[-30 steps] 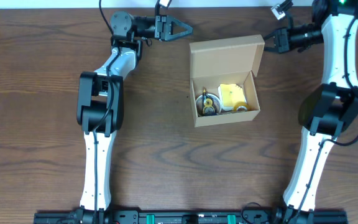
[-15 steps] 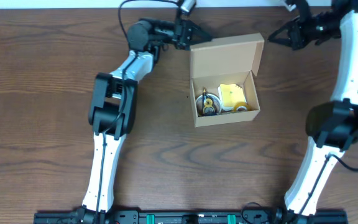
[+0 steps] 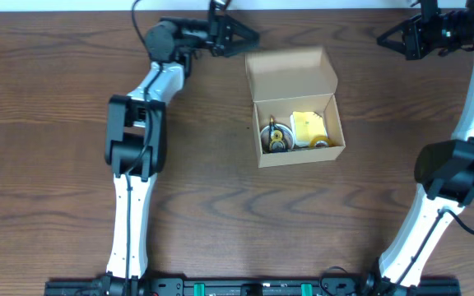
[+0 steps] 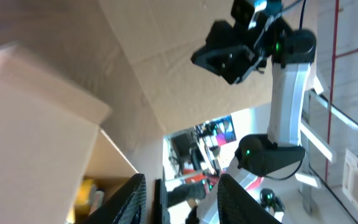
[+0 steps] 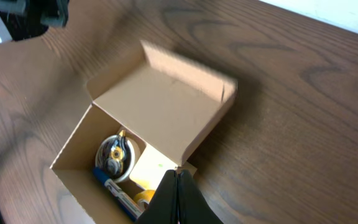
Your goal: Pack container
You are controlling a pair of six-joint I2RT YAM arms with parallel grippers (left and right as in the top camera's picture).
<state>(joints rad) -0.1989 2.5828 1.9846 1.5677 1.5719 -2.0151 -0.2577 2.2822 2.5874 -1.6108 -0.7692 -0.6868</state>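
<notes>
Backing off at upper left, the left gripper [image 3: 245, 37] hangs spread and empty, just beside the lid [image 3: 290, 72], whose left corner it touched half a second ago. At centre, the box [image 3: 299, 156] sits where it was. Its lid now looks narrower from overhead, apparently tipped further back, and it is not shut; rolls [image 3: 275, 137] and a yellow item [image 3: 307, 125] lie inside. At upper right, the right gripper [image 3: 385, 37], fingers pressed together, has drawn well clear. Filling seems done, and the lid is still open.

left pincer [image 4: 182, 182]: parted, empty | right pincer [image 5: 178, 183]: fingers pressed together, empty | both arms stretched forward
</notes>
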